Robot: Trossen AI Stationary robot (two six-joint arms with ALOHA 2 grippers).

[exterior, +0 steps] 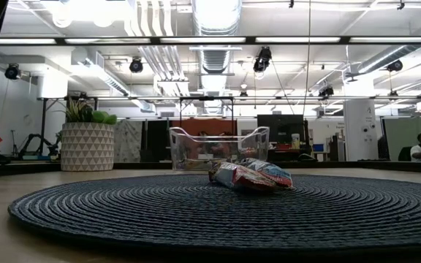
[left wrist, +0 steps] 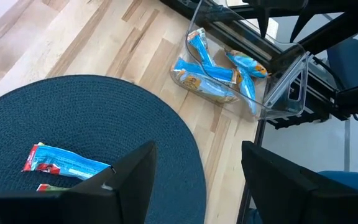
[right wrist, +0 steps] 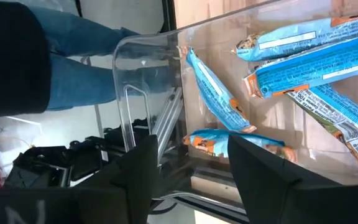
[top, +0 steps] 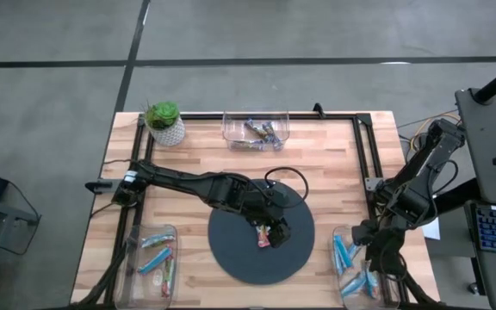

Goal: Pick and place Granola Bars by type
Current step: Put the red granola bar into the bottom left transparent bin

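Observation:
Two granola bars point(top: 266, 238) lie in a small heap on the dark round mat point(top: 231, 258), their wrappers blue and red; they also show in the low view point(exterior: 251, 175) and the left wrist view point(left wrist: 61, 163). My left gripper point(left wrist: 194, 168) hangs open well above them point(top: 272, 231), touching nothing. My right gripper point(right wrist: 188, 162) stands open over the clear bin point(top: 356, 263) at the table's near right point(top: 367, 244). Several blue granola bars point(right wrist: 309, 59) lie in that bin, one point(right wrist: 232, 140) just below the open fingers.
A clear bin point(top: 257, 129) at the far edge holds dark mixed bars. Another bin point(top: 155, 258) at the near left holds green and red ones. A potted plant point(top: 164, 122) stands at the far left corner. A black rail frame point(top: 364, 155) borders the table.

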